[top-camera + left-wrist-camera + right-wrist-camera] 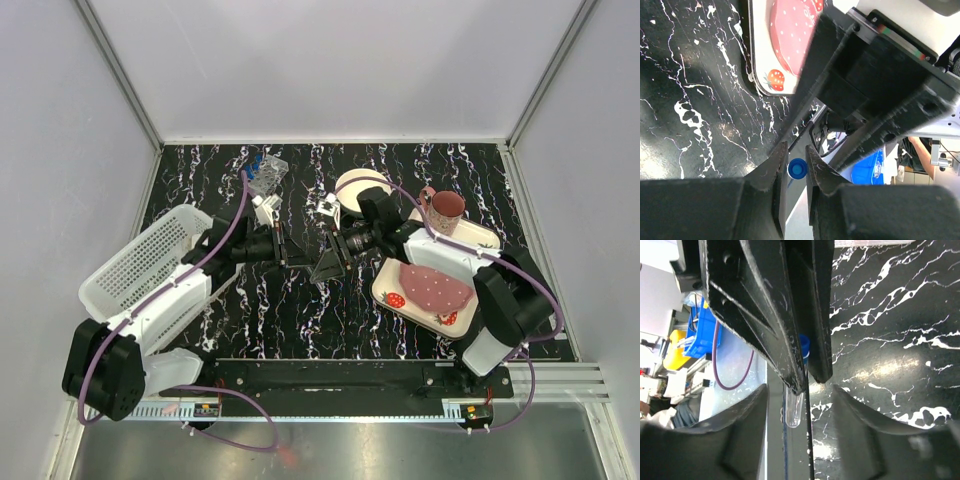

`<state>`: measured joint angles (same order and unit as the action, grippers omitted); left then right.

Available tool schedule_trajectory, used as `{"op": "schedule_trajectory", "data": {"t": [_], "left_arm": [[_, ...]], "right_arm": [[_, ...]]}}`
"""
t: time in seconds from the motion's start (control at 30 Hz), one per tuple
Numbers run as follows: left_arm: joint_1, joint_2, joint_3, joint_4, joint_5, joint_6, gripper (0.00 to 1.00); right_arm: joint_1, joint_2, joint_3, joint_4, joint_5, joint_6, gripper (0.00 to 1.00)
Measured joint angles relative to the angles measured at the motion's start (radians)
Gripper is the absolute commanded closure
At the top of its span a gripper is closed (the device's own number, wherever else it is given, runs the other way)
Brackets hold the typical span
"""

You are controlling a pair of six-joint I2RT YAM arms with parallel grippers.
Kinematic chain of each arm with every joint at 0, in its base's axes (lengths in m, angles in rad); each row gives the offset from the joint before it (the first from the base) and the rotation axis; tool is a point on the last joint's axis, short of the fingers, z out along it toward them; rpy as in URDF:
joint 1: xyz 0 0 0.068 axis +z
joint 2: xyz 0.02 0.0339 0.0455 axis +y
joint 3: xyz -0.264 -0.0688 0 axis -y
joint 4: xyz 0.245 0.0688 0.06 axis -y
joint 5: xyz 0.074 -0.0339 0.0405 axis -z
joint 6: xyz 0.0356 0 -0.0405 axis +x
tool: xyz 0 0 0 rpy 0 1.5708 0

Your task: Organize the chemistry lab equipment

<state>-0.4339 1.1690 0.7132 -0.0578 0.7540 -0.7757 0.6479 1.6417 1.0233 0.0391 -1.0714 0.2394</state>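
Observation:
My left gripper (795,151) is shut on a thin blue-capped tube (797,169), gripped just below the cap. In the right wrist view the tube's clear rounded end (794,412) sticks out below the left gripper's fingers (785,340). My right gripper (800,405) is open, its jaws wide apart on either side of that end without touching it. Both grippers meet above the table's middle, left (292,255) and right (326,262). The clear tube rack (268,173) with blue-capped tubes stands at the back left. No squeeze bottle, pipettes or sticks show.
A white perforated basket (148,262) lies at the left. A white bowl with yellow rim (352,186) sits at the back centre. A pink mug (446,208) and a strawberry-printed plate (388,285) are at the right, under the right arm.

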Motion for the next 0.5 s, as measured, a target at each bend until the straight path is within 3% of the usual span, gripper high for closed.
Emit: {"op": "schedule_trajectory", "data": {"t": [0.1, 0.3, 0.5], "left_arm": [[0.01, -0.004, 0.0, -0.005, -0.012, 0.003, 1.0], [0.123, 0.005, 0.037, -0.093, -0.199, 0.087, 0.99], [0.188, 0.216, 0.249, -0.105, -0.463, 0.171, 0.99]], "right_arm": [[-0.004, 0.011, 0.045, -0.097, 0.0, -0.076, 0.13], [-0.063, 0.008, 0.169, -0.321, 0.021, -0.306, 0.05], [-0.15, -0.062, 0.171, -0.444, 0.109, -0.444, 0.04]]}}
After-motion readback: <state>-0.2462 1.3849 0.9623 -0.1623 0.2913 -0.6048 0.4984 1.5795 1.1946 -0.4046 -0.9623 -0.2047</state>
